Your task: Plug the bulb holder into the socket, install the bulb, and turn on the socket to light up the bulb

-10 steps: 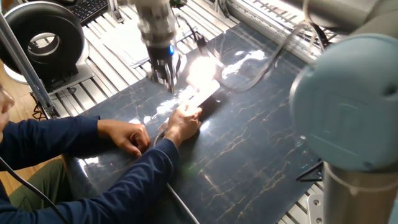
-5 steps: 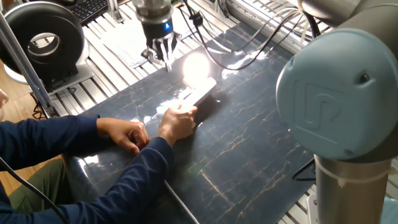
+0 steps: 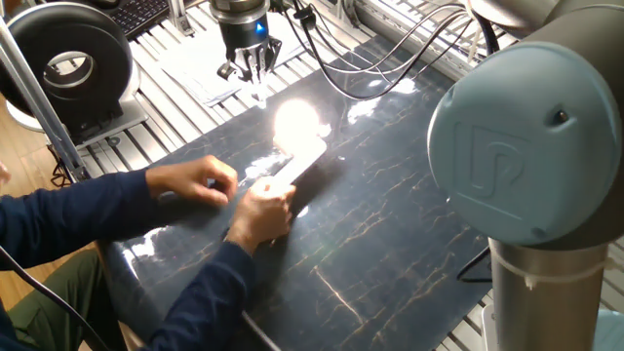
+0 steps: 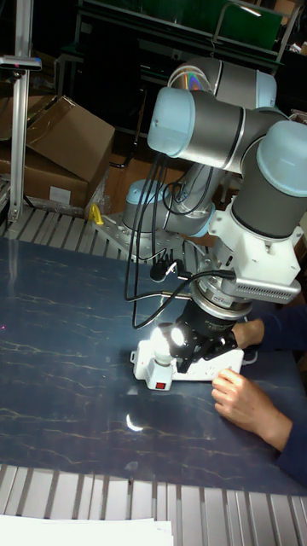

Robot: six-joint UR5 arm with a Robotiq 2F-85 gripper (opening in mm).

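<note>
At the left of the fixed view we see one of a person's hands (image 3: 258, 213) holding the near end of the socket (image 3: 292, 168), which lies on the dark table (image 3: 409, 224). At its far end the bulb (image 3: 295, 122) glows brightly, seated in what we take to be the bulb holder, hidden by the glare. We judge plugging, installing and switching all done, with nothing left but to withdraw. The tool (image 3: 255, 76) hangs above and behind the bulb, holding nothing; its fingers look close together, though we cannot tell for sure.
</note>
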